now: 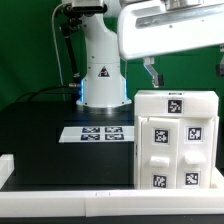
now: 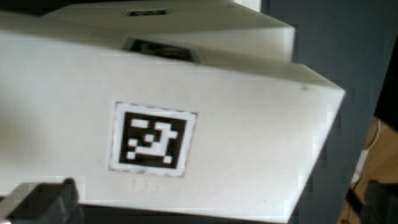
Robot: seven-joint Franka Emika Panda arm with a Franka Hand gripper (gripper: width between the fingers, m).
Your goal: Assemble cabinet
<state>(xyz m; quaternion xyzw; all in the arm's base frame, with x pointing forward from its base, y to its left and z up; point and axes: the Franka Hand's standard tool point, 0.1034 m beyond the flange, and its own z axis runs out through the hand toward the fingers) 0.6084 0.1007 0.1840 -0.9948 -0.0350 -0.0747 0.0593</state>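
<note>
The cabinet is a large white box with black-and-white tags, standing on the black table at the exterior view's right. Small tagged panels sit on its front face. My gripper hangs just above the cabinet's top, not touching it. In the wrist view the cabinet's top face fills the picture, with one tag in the middle. My gripper holds nothing; two dark fingers show far out at opposite edges, so the jaws stand wide apart.
The marker board lies flat on the black table to the exterior view's left of the cabinet. The white robot pedestal stands behind it. A white border runs along the table's near edge.
</note>
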